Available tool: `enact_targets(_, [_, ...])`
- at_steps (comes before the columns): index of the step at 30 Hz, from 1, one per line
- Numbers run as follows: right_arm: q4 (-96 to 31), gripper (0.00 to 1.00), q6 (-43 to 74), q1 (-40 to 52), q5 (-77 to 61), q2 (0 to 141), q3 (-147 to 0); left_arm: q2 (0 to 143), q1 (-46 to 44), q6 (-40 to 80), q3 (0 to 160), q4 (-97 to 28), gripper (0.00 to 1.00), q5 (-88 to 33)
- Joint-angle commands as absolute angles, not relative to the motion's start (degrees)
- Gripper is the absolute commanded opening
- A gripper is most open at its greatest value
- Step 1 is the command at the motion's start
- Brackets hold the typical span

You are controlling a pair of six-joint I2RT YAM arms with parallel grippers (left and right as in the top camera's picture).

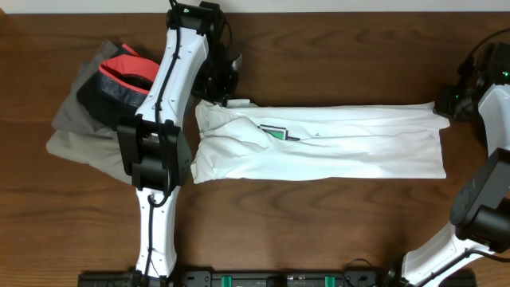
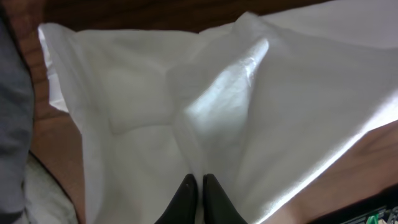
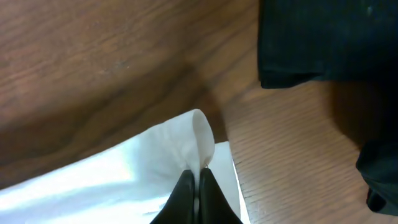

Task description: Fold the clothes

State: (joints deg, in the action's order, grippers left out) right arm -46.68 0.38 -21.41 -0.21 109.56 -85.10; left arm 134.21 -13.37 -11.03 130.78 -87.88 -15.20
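Dark wooden worktop [image 1: 319, 215] carries the white T-shirt [image 1: 343, 147], folded into a long band just right of the clothes heap [image 1: 88, 104]. Its heap-side end is clamped by the left pincer [image 2: 199, 182], its far corner by the right pincer [image 3: 196, 175]. Light, limp cloth should sag; corners grip best.

The T-shirt [image 1: 335, 147] lies across the middle of the table [image 1: 319, 227] as 1 long band, running from my left to my right. Its chest print [image 1: 275, 133] sits on top, toward the left end. A heap of other garments [image 1: 84, 119] lies to the left of the band. My left arm [image 1: 163, 104] crosses over the heap's right edge, so I cannot tell whether the 2 touch. My left gripper [image 2: 199, 179] is at the band's far-left corner, cloth pinched between its fingers. My right gripper [image 3: 196, 173] is at the far-right corner, pinching a fold of the edge.
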Motion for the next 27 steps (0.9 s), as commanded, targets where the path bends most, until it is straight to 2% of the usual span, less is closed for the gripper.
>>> enact_targets(1, [-47.42,0.03,-1.87,-21.74,-0.58,108.75,-85.01,134.37,-13.47,-11.94,127.98,-88.33,0.06,-13.43])
enact_targets(12, [-51.37,0.04,-2.79,-21.8,-0.43,108.75,-84.99,134.37,-13.47,-11.73,118.58,-88.49,0.06,-13.45])
enact_targets(27, [-54.68,0.01,-3.95,-21.78,3.64,108.75,-84.99,134.34,-13.76,-10.26,117.97,-96.4,0.06,-14.46])
